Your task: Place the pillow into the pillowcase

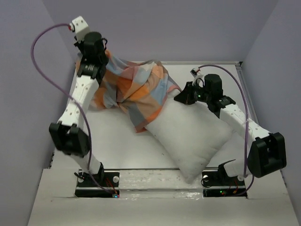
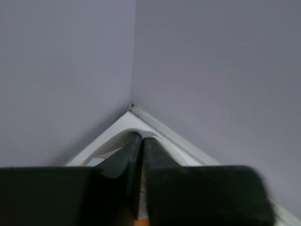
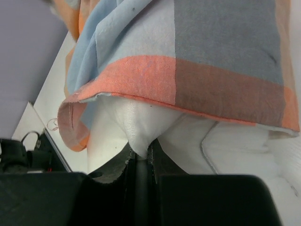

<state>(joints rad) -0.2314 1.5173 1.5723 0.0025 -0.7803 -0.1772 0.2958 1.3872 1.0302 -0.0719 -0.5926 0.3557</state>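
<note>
The fingers of our right gripper [image 3: 139, 151] are almost together. They pinch a small fold of the pillow [image 3: 141, 125] at its far end, and we see the white cloth squeezed between them. Just above this fold lies the open hem of the pillowcase [image 3: 211, 52], which covers only that far end.

The fingers of our left gripper [image 2: 142, 137] are pressed shut, with a thin orange strip between them at the lower edge of the wrist view. From above, the checked cloth rises in a peak to this gripper at the far left, so we judge it holds the pillowcase.

Most of the pillow lies bare on the table [image 1: 117, 141], slanting toward the near right.

We think the step in hand is to bring the pillow deeper into the case. To do it well, we should hold the left side high and tight, and push the pinched end slowly to the far left, under the hem. If the hem folds under, the cloth will bunch.
</note>
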